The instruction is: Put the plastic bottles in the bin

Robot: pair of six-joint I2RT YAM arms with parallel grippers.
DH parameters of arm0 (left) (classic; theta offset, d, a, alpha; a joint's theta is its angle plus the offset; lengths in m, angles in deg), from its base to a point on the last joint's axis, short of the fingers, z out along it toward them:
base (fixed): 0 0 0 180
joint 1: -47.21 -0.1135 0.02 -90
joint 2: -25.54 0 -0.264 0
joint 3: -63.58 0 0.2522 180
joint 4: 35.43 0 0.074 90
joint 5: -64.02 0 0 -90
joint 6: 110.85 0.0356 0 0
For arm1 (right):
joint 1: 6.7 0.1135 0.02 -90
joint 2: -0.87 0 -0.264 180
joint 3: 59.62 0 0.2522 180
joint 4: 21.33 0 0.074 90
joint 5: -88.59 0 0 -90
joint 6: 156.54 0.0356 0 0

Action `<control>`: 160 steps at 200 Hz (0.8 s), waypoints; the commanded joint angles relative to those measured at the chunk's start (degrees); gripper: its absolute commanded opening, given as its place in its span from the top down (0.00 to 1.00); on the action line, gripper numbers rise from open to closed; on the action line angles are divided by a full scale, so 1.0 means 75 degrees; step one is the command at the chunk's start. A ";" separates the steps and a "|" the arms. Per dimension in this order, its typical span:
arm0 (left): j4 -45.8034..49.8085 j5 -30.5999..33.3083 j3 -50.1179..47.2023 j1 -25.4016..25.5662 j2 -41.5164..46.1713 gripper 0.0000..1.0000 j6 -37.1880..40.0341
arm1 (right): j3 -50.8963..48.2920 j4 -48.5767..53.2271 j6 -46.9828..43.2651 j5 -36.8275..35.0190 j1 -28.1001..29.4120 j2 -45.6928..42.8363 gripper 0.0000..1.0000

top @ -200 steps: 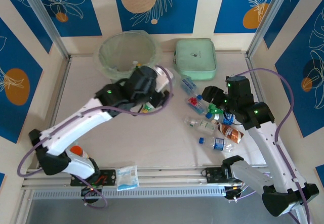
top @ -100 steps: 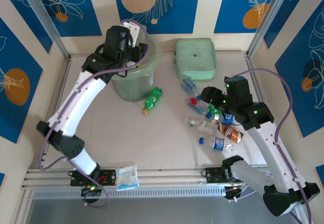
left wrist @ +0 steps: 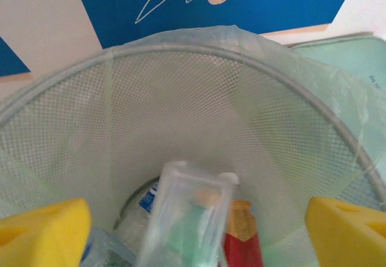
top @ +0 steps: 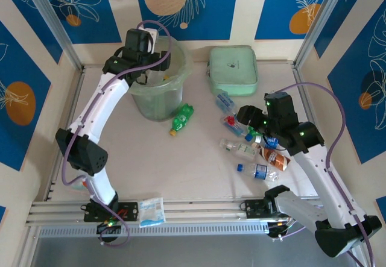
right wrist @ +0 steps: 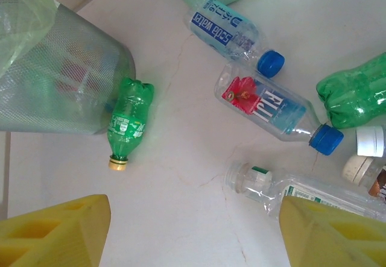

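Overhead, at the far left of the table (top: 126,158): the bin (top: 155,98), with the left gripper (top: 151,55) poised above its mouth. Left arm stretched long from the near edge, elbow out to the left, wrist bent down over the opening. Jaws spread wide, gripping nothing (a blurred clear bottle (left wrist: 188,219) between the yellow fingers (left wrist: 42,234), touching neither). Right arm bent over the right half of the table, right gripper (top: 248,115) tipped down toward the loose plastic bottles (top: 247,149). Jaws wide apart there too, with bare tabletop between them.

Inside the bin, within the crinkly liner (left wrist: 283,98): besides the clear bottle, a red label (left wrist: 241,246) and a scrap of blue-and-white label (left wrist: 148,197); the rest too hidden to tell. Just beside the bin's near-right foot, seemingly touching: a green bottle (top: 181,118) on its side, cap pointing near. Farther right, beyond the loose bottles: a mint-green case (top: 233,68), lying flat and shut. At the near edge: a white-and-blue packet (top: 151,211).

On a blue-capped bottle (right wrist: 226,29), a blue label with white print, apparently "soda water". On its neighbour, the Fiji bottle (right wrist: 265,104), "FIJI" beside a red flower, cap also blue. Small print on the green bottle's label unreadable.
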 commanded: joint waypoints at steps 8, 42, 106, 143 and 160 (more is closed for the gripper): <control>-0.0233 -0.0194 -0.0117 -0.0029 0.0590 0.05 -0.0158 | -0.0049 0.0063 0.0032 -0.0128 0.0066 -0.0011 0.24; -0.0207 -0.0621 -0.0403 0.0104 0.1396 0.05 -0.0581 | -0.0074 0.0125 -0.0037 -0.0264 0.0060 0.0007 0.24; -0.0024 -0.0454 -0.2855 0.2294 0.3271 0.05 -0.0877 | -0.0041 0.0578 -0.0051 -0.0578 -0.0341 0.0133 0.21; -0.0061 -0.0621 -0.4242 0.3304 0.3721 0.06 -0.1669 | -0.0152 0.0921 0.0067 -0.0655 -0.0851 0.0113 0.21; -0.0124 -0.0524 -0.4657 0.3490 0.3880 0.06 -0.1830 | -0.0266 0.1072 0.0239 -0.0662 -0.1137 0.0074 0.20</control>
